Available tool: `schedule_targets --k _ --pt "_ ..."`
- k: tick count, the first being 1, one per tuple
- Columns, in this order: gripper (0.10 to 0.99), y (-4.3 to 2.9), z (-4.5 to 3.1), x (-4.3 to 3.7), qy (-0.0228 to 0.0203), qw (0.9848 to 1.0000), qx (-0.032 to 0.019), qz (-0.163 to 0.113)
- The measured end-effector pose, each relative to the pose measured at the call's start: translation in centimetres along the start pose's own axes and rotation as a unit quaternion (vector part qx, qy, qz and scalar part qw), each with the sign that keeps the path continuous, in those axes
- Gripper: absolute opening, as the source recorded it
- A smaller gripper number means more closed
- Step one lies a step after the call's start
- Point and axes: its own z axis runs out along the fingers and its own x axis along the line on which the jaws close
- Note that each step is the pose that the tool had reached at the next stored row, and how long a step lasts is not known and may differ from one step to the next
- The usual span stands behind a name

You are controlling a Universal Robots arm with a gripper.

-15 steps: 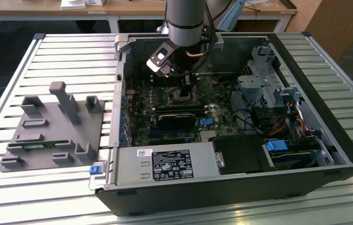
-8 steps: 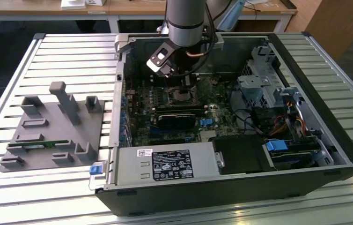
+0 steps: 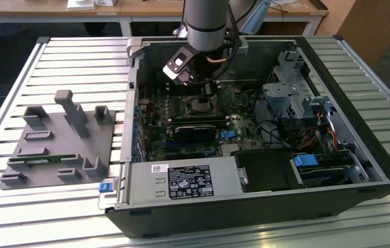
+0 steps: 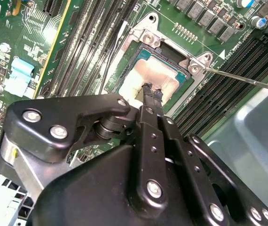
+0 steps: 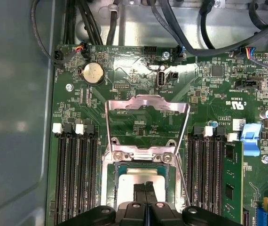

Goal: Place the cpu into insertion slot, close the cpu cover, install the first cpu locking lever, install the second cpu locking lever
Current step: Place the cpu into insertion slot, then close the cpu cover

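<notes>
The cpu (image 5: 135, 177), a silver-grey square chip, lies flat in the insertion slot (image 5: 107, 181) on the green board. The second wrist view shows the cpu (image 4: 145, 75) framed by the slot's silver brackets (image 4: 147, 37). The cpu cover (image 5: 145, 104), a thin metal frame with a square window, is swung open and back from the socket. A thin wire locking lever (image 4: 247, 81) stands free beside the socket. My gripper (image 5: 146, 187) (image 4: 152, 89) is shut, its black fingertips pressed together right above the chip's top, holding nothing. From outside, the gripper (image 3: 206, 92) hangs inside the case.
Long black memory slots (image 5: 73, 174) (image 5: 209, 169) flank the socket on both sides. A coin battery (image 5: 92, 73) and black cables (image 5: 171, 28) lie beyond the cover. Outside the case, a grey fixture (image 3: 57, 139) sits on the slatted table; a power supply (image 3: 181, 181) fills the case's near side.
</notes>
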Motion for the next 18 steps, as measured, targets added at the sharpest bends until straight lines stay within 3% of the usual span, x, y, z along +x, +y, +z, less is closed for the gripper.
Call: schedule_targets --k 18 --pt "0.118 0.04 -0.62 0.0 -0.0005 1.0 0.0001 0.0"
